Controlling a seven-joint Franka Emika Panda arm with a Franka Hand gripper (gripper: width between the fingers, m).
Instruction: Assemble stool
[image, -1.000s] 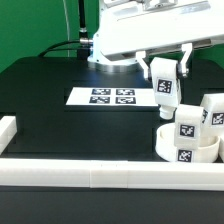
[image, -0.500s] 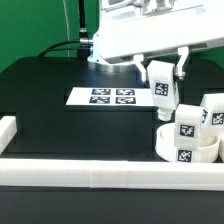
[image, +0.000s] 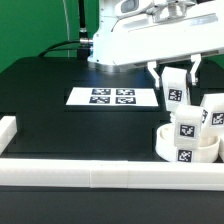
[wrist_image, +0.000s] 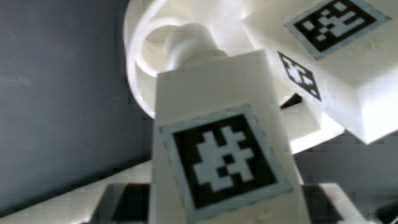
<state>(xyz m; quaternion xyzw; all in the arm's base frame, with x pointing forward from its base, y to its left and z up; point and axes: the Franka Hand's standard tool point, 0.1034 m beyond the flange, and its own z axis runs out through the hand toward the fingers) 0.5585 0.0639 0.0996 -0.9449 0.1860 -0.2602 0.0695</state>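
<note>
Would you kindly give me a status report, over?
End effector shut on white blocky tagged leg. Held above white round disc seat. Two other legs upright at seat.

The pincer (image: 175, 79) grips a tagged white leg (image: 175, 95) in the air near the seat (image: 167, 149).

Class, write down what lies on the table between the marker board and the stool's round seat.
Nothing: in the exterior view, only bare black table separates the marker board from the seat.
</note>
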